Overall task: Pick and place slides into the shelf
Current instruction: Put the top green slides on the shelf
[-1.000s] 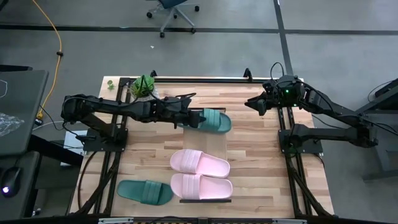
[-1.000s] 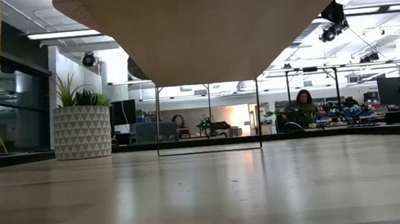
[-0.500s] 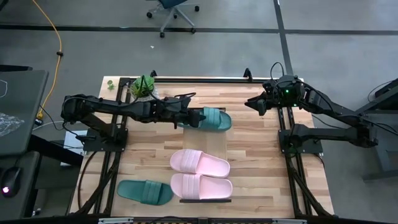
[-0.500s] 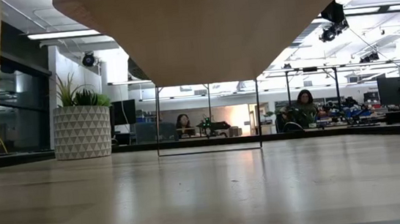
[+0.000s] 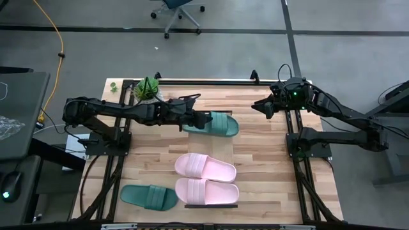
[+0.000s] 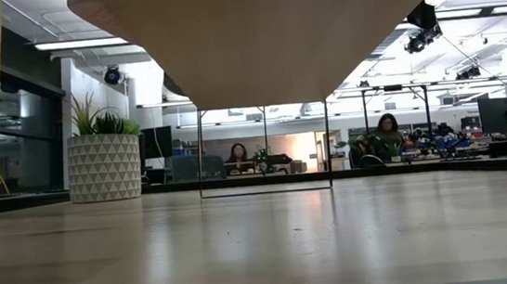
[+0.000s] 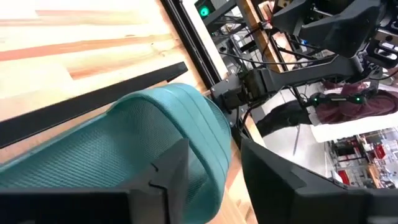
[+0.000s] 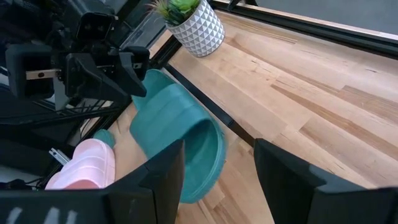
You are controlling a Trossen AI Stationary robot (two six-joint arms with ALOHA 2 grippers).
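Observation:
A dark teal slide [image 5: 217, 124] lies on the far end of the shelf [image 5: 211, 145], its long axis running left to right. My left gripper [image 5: 202, 119] is at its left end, open. One finger [image 7: 168, 180] stands over the footbed and the other [image 7: 280, 186] outside the slide's side rim. Two pale pink slides [image 5: 206, 167] [image 5: 206, 191] lie side by side on the shelf's near part. A second teal slide [image 5: 149, 197] rests on the tabletop left of the shelf. My right gripper [image 5: 259, 107] hovers open at the far right, holding nothing. My left gripper has its fingers on either side of the teal slide's side rim [image 7: 214, 158], near the end away from the strap. It comes level from the table's left. I cannot tell whether a finger touches the rim. The slide lies flat on the shelf.
A potted plant [image 5: 148, 88] in a white patterned pot [image 8: 196, 25] stands at the table's far left corner. Black frame rails run along both table sides. Bare tabletop lies to the right of the shelf [image 5: 268, 166]. People sit in the room beyond the table [image 6: 385, 134].
More of the teal slide's left end shows beside my left gripper than a second ago. The slide now lies flat on the shelf's far end. My right arm has kept still.

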